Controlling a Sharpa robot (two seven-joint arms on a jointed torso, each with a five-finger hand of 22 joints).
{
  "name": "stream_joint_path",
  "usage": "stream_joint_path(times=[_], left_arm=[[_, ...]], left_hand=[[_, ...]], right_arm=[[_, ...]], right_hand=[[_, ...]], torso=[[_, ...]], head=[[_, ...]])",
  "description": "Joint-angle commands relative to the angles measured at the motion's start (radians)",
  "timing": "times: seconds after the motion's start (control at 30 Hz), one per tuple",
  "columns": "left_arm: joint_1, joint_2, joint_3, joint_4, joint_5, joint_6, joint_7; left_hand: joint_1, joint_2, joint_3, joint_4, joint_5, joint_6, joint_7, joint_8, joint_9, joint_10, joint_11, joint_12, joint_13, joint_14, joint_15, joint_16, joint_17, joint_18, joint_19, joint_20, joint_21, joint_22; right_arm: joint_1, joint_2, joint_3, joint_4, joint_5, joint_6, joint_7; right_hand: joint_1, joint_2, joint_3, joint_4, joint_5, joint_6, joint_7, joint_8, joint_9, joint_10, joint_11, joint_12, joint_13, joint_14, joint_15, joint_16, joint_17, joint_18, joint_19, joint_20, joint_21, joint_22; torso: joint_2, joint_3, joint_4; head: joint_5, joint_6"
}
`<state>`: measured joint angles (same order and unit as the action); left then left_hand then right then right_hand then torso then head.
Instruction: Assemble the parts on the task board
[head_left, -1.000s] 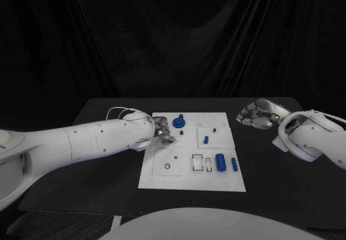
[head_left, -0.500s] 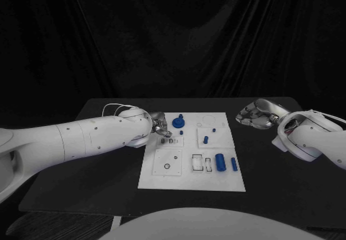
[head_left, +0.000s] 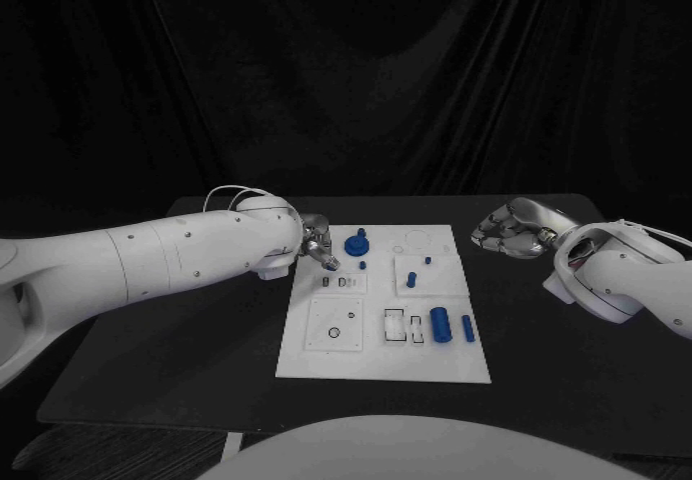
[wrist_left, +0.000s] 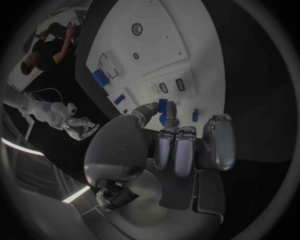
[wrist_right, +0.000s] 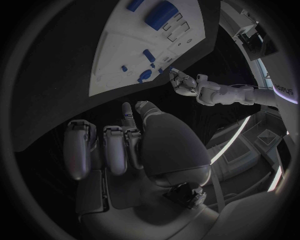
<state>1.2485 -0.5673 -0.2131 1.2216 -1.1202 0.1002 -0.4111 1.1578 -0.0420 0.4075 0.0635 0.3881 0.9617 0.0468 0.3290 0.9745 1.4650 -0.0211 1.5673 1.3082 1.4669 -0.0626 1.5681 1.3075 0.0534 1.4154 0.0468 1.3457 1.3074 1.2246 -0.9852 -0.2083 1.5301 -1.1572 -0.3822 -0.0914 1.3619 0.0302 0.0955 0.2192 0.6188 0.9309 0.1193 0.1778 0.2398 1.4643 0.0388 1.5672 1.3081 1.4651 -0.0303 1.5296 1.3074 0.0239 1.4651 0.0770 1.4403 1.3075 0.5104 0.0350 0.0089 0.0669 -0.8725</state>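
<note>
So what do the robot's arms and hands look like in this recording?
Both arms are smooth white shells with small dark screw dots. A thin white cable loops at the left wrist. The left hand and right hand are silver metal with segmented fingers.

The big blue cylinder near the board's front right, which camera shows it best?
The head view: the big blue cylinder lies unobstructed on the task board. The right wrist view shows it larger, but near the circle's edge.

You face a black counter (head_left: 188, 340). The white task board (head_left: 382, 365) lies flat on it at centre, its long axis running 12 to 6 o'clock.
</note>
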Motion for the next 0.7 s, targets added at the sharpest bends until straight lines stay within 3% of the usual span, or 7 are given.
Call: stream_joint_path(times=[0.03, 0.13, 0.33, 0.7], left_arm=[[0.021, 0.02, 0.002, -0.029, 0.075, 0.217, -0.016], [0.036, 0.05, 0.002, -0.079, 0.112, 0.298, -0.047], [0.045, 0.1, 0.002, -0.166, 0.14, 0.37, -0.056], [0.04, 0.163, 0.002, -0.264, 0.21, 0.387, -0.048]], left_hand=[[-0.004, -0.009, 0.066, -0.056, -0.011, 0.0, -0.004, -0.006, -0.003, 0.106, -0.003, 0.003, 0.263, 0.104, -0.004, 0.003, 0.263, 0.004, 0.001, 0.0, 0.001, 0.187], [-0.009, -0.013, 0.073, -0.06, -0.021, 0.002, -0.003, -0.012, -0.008, 0.106, -0.002, 0.003, 0.263, 0.104, -0.003, 0.003, 0.263, 0.004, -0.001, 0.001, -0.001, 0.187], [-0.013, -0.013, 0.083, -0.064, -0.028, 0.003, -0.002, -0.019, -0.012, 0.106, -0.001, 0.003, 0.263, 0.104, -0.001, 0.003, 0.263, 0.005, -0.005, 0.002, -0.007, 0.185], [-0.017, -0.008, 0.1, -0.075, -0.023, 0.001, 0.003, -0.034, -0.021, 0.106, 0.003, 0.003, 0.263, 0.104, 0.002, 0.003, 0.263, 0.006, -0.008, 0.004, -0.01, 0.184]], right_arm=[[-0.003, 0.001, 0.001, 0.0, -0.002, 0.006, -0.019], [-0.003, 0.003, 0.001, 0.001, -0.002, 0.004, -0.017], [-0.003, 0.004, 0.001, 0.003, -0.002, 0.002, -0.016], [-0.003, 0.009, 0.001, 0.001, -0.002, 0.001, -0.013]], right_hand=[[0.006, -0.003, 0.005, 0.001, 0.002, 0.007, -0.001, 0.003, 0.001, 0.106, 0.0, 0.004, 0.263, 0.086, -0.001, -0.006, 0.172, 0.014, 0.036, 0.0, -0.006, 0.212], [0.006, -0.003, 0.005, 0.001, 0.002, 0.007, -0.001, 0.003, 0.001, 0.106, 0.0, 0.004, 0.263, 0.086, -0.001, -0.006, 0.172, 0.014, 0.036, 0.0, -0.006, 0.212], [0.006, -0.002, 0.006, 0.001, 0.002, 0.007, -0.001, 0.003, 0.001, 0.106, 0.0, 0.004, 0.263, 0.086, -0.001, -0.006, 0.173, 0.013, 0.037, 0.0, -0.006, 0.213], [0.007, -0.002, 0.007, 0.001, 0.002, 0.007, -0.001, 0.003, 0.001, 0.106, 0.0, 0.004, 0.263, 0.086, -0.001, -0.006, 0.172, 0.014, 0.036, 0.0, -0.007, 0.212]], torso=[[0.001, -0.0003, 0.0003], [0.002, -0.0005, 0.0008], [0.001, -0.0009, 0.0006], [0.001, -0.0003, -0.0001]], head=[[0.003, 0.0], [0.005, 0.0], [0.002, 0.0], [0.004, 0.0]])
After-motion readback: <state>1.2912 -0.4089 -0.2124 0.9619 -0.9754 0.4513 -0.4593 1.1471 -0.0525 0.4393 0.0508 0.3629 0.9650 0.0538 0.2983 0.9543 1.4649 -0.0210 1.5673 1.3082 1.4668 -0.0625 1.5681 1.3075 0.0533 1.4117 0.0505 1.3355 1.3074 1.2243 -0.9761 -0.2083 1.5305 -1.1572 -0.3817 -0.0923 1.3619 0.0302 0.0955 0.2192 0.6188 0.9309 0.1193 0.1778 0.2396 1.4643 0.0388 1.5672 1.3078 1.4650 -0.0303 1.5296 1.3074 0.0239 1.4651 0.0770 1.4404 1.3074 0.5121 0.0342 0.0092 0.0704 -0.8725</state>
